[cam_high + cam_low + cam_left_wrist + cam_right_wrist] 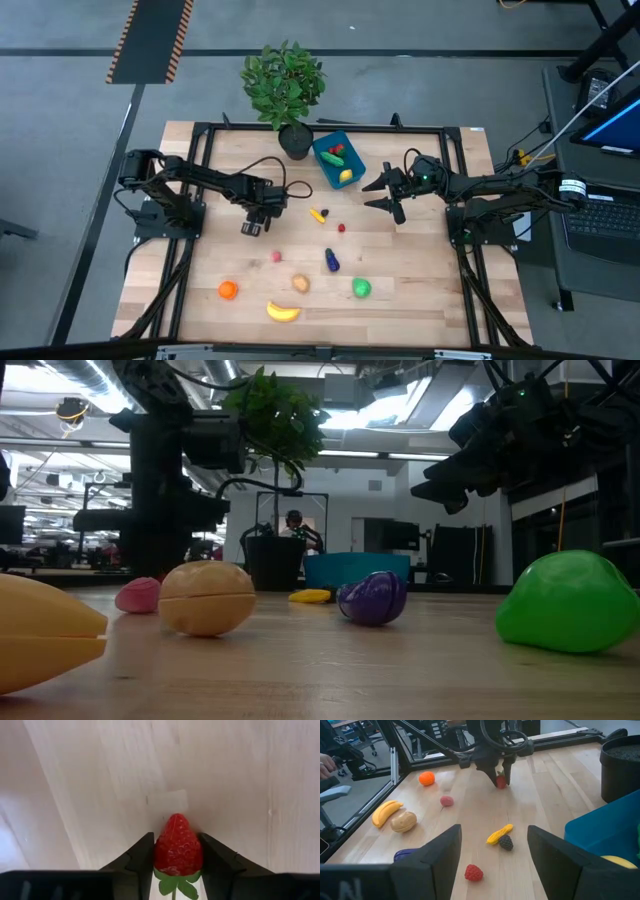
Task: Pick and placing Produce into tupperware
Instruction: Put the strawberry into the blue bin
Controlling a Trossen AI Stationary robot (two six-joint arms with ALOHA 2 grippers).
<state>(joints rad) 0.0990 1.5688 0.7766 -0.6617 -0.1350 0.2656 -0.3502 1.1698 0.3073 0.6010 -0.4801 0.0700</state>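
Low view hides most of the table behind near fruit: the banana (45, 628) is cut off at the edge, and the tupperware (357, 569) shows only as a blue strip behind the eggplant (373, 597). From above, the left gripper (254, 226) covers its catch, so the strawberry (178, 846) is plain only in the left wrist view: it sits between the two fingers (137, 860), both pressed against its sides, leaves toward the wrist. The right wrist view shows that berry just off the wood. Well apart, the tupperware (338, 158) stands beside the plant pot (295, 140), some produce inside. The right gripper (392, 190) hovers near it, jaws spread, holding nothing.
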